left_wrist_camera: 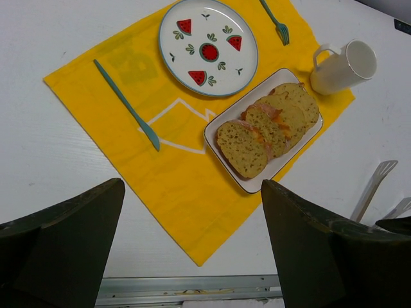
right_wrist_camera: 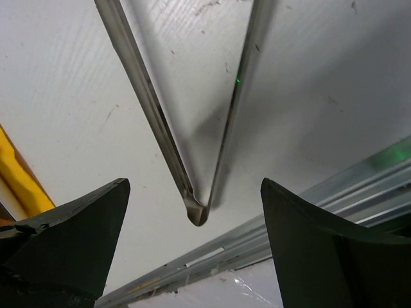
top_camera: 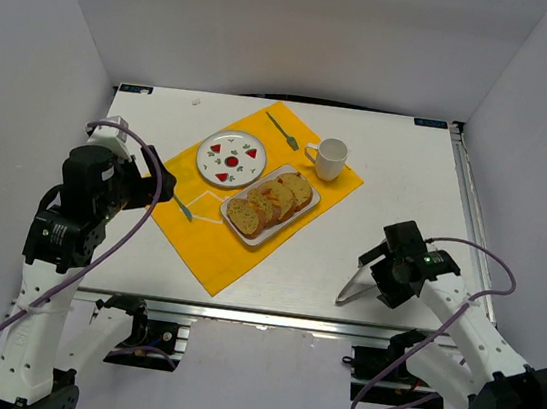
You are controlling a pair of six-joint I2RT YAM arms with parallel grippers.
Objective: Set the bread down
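The right gripper (right_wrist_camera: pixel 192 186) fills the bottom of its wrist view. Both dark fingers stand wide apart and hold nothing. Between them, flat on the white table (right_wrist_camera: pixel 321 77), lie metal tongs (right_wrist_camera: pixel 146 96), with the hinge end toward the lower edge and the arms spreading to the top of the frame. The fingers straddle the hinge end without visible contact.

The left gripper (left_wrist_camera: pixel 192 186) is likewise wide open and empty, poised high at the left edge of a yellow mat (left_wrist_camera: pixel 167 179).

The bread (left_wrist_camera: pixel 241 149) is taken to be the frontmost slice, at the lower-left end of an overlapped row on a white rectangular tray (left_wrist_camera: pixel 228 114), centre right in the left wrist view. A round watermelon-patterned plate (left_wrist_camera: pixel 174 64) sits just beside the tray, to its upper left, and is the probable destination.

Assessment: the step in hand appears to be taking up the tongs. The fingers should close on both arms part-way up from the hinge, not at it, so that finger closure squeezes the tips. The tongs should be lifted level. The end slice should be approached from its free side, so that neighbouring slices are not dragged.
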